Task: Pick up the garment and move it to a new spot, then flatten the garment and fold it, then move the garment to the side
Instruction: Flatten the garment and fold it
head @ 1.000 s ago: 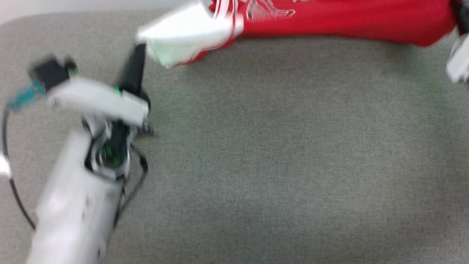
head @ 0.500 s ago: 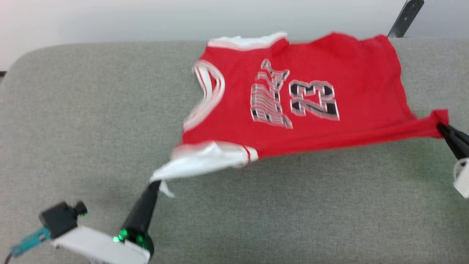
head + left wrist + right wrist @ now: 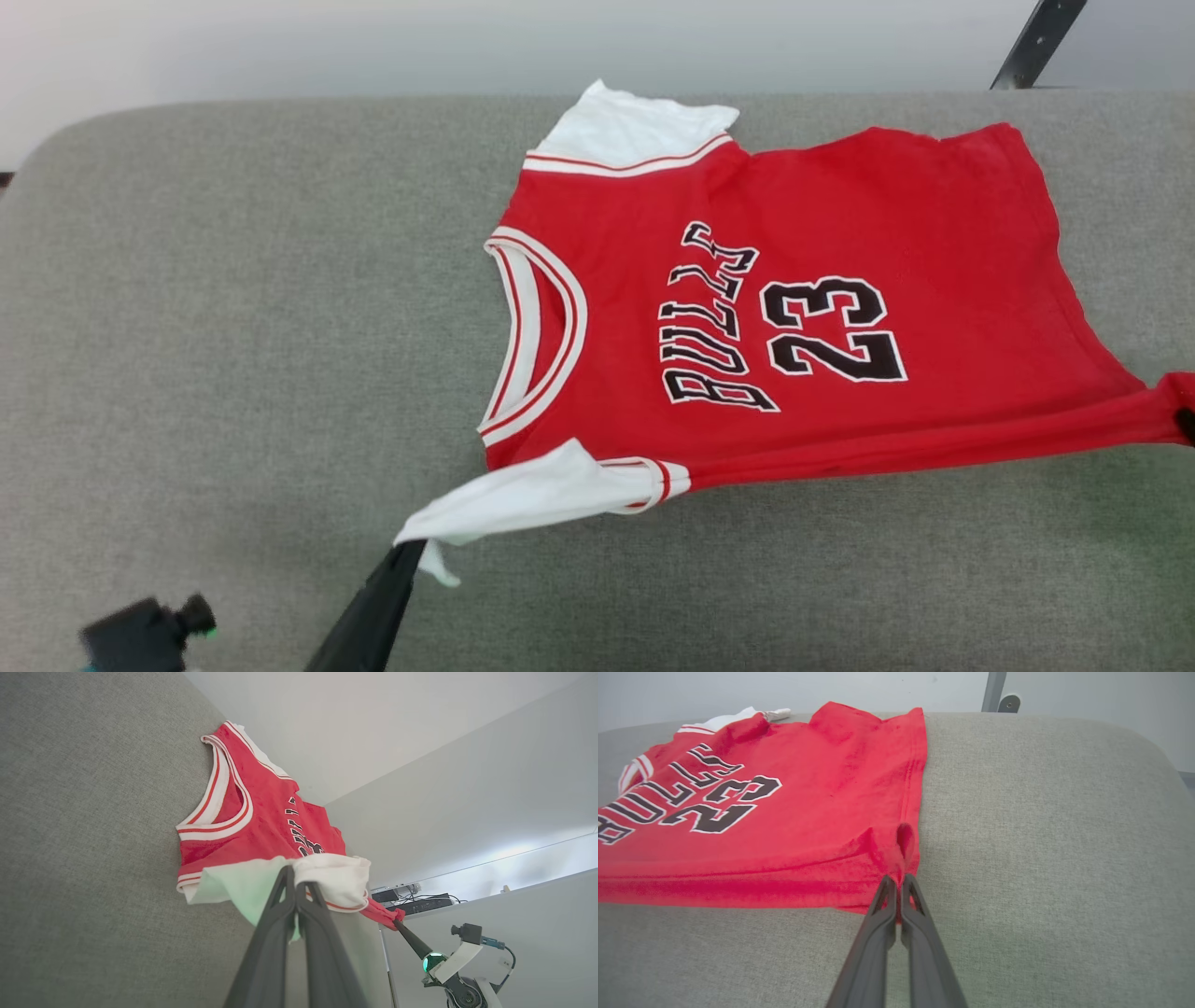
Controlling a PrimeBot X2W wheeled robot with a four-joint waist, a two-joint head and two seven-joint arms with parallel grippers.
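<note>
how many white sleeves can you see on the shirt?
2. Far sleeve lies flat at the far side of the shirt; near sleeve is pinched by the left gripper.

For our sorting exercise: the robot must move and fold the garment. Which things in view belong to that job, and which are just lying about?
Job: soft red T-shirt with white sleeves; left gripper, shut on its sleeve; right gripper, shut on its hem corner.
Just there: grey fabric surface; dark metal bar; black boxes and cables beyond.

The garment (image 3: pixel 840 280) bears "BULLS" and the number "23" in black, white-edged print.
</note>
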